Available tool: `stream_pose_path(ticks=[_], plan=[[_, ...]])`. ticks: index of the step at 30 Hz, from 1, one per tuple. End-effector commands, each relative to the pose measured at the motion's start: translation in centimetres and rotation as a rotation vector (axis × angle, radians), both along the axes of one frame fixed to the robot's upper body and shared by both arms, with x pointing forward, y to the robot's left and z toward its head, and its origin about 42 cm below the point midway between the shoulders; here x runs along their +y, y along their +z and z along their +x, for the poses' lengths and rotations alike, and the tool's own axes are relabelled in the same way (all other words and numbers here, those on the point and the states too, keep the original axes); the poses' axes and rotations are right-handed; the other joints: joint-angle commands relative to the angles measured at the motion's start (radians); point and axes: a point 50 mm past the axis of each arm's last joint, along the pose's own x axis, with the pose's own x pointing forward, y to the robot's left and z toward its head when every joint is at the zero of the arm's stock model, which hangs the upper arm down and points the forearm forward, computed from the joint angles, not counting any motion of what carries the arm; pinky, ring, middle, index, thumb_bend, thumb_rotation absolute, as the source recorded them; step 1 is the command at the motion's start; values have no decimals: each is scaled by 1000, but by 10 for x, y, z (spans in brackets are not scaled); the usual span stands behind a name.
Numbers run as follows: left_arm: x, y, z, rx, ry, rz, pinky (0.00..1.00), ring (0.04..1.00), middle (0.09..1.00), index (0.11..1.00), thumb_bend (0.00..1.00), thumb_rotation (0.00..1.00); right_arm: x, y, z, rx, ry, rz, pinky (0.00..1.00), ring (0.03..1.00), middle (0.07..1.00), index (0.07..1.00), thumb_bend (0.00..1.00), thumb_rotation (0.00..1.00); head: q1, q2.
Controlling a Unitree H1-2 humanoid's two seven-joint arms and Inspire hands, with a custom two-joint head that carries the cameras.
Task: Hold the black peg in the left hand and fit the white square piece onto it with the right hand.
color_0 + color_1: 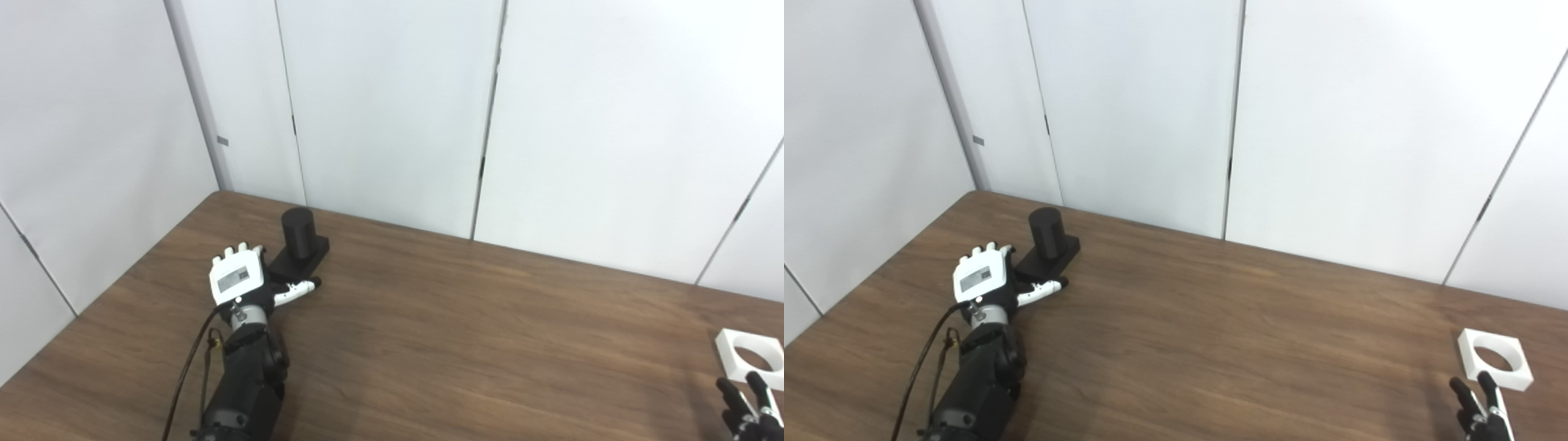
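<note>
The black peg (297,234), a short cylinder on a flat square base, stands on the brown table (465,318) at the far left. My left hand (240,278) rests just in front of and to the left of that base, fingers spread and thumb pointing right along its near edge; it is open and holds nothing. The white square piece (1494,358), with a round hole through it, lies flat near the table's right edge. Only the fingertips (1476,401) of my right hand show at the bottom right, a little short of the piece and apart from it.
White wall panels (392,110) stand close behind the table's far edge and along its left side. A cable (187,367) runs along my left forearm. Bare wood stretches between the peg and the white piece.
</note>
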Motion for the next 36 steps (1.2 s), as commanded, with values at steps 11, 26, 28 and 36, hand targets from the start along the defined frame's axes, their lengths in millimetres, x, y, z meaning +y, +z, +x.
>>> stream_pose_path(ticks=[11,26,28,36], plan=[[-4,41,32,-88,-9,46,1000,993,959,856,950,756,6,-26,-21,98,-26,58,1000,989,912,1000,639,1000,-1,7],[-8,38,35,-79,-24,93,1000,930,857,634,745,530,5,-24,-19,92,-21,37,1000,968,909,1000,651,1000,-5,20],[-7,39,34,-73,-23,99,1000,927,853,646,751,539,5,-24,-19,93,-21,25,1000,972,910,1000,649,1000,-5,20],[-4,36,35,-46,2,106,1000,943,895,719,802,596,4,-24,-20,90,-11,34,1000,983,912,1000,635,1000,-5,24]])
